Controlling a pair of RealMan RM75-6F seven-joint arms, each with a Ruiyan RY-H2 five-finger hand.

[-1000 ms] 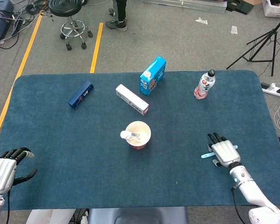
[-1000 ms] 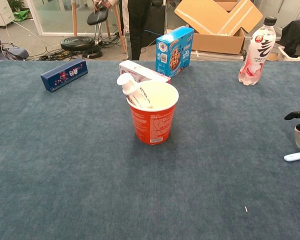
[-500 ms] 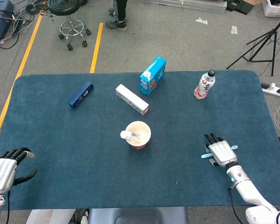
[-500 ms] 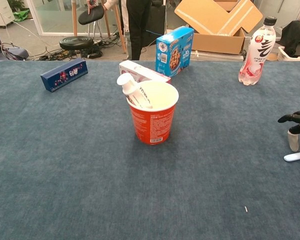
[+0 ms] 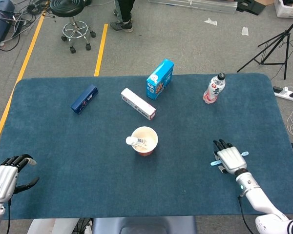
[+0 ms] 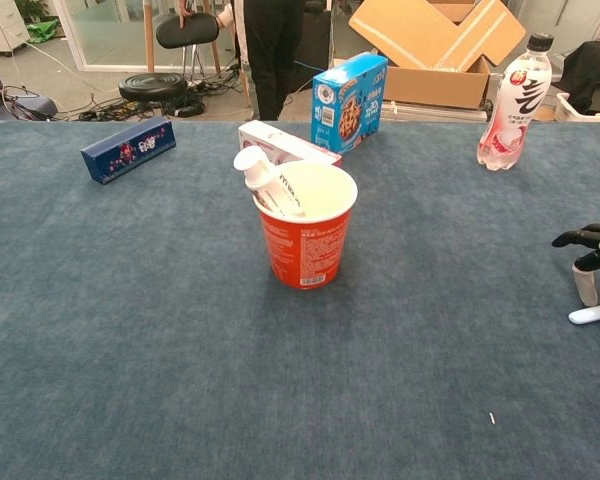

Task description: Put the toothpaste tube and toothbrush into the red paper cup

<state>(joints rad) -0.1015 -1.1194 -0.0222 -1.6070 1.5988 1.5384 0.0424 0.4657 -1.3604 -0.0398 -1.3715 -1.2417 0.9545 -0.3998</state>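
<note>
The red paper cup (image 5: 145, 142) (image 6: 306, 228) stands upright mid-table, and the white toothpaste tube (image 5: 135, 142) (image 6: 264, 179) leans in it, cap up, against its left rim. Far to the right, the light blue toothbrush (image 5: 215, 162) (image 6: 592, 313) lies flat on the cloth. My right hand (image 5: 229, 157) (image 6: 598, 240) sits over the toothbrush's middle, fingers stretched forward; the brush's ends show on either side of the palm. I cannot see whether the hand touches the brush. My left hand (image 5: 3, 177) hovers at the table's near left corner, holding nothing, fingers loosely curled and thumb apart.
At the back of the blue table (image 5: 63, 146) lie a dark blue box (image 5: 84, 99) (image 6: 128, 149) and a white and red box (image 5: 137, 103) (image 6: 280, 142). A blue cookie box (image 5: 159, 79) (image 6: 349, 101) and a pink drink bottle (image 5: 214, 88) (image 6: 507, 103) stand there too.
My right hand has slid a little to the left and lower over the toothbrush. The cup, the tube and my left hand have stayed put.
</note>
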